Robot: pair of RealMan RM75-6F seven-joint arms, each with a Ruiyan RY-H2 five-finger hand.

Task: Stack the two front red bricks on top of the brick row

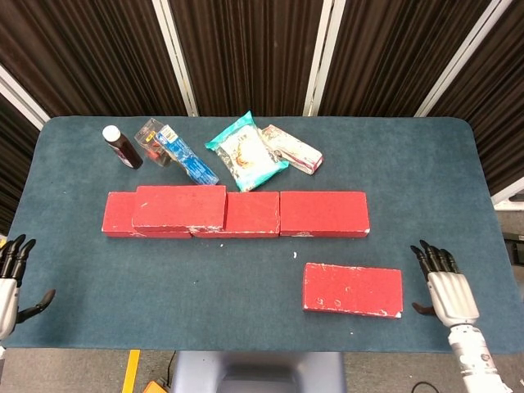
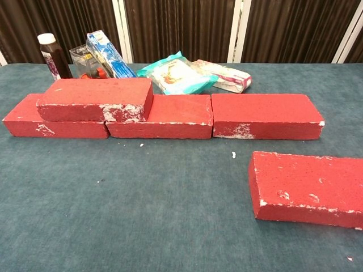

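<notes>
Loose brick (image 1: 353, 289): we see it lying flat on the table (image 1: 246, 278) in front of the brick row (image 1: 323, 213), apart from it, below the row's right end.
Long axis: it runs left to right, roughly parallel to the row.
Nearer hand: our right hand (image 1: 446, 288) sits just beside the brick's right short end; our left hand (image 1: 8, 282) is at the far left table edge, well apart.
Right hand state: empty, fingers spread and pointing away from us.
Left hand state: empty too, fingers apart.
Stacked brick (image 1: 179, 207): already resting on the row's left part, bridging two bricks.
Brick look: red, rough, with white chipped patches along edges and corners.
Our judgement: the right hand should take it.
</notes>
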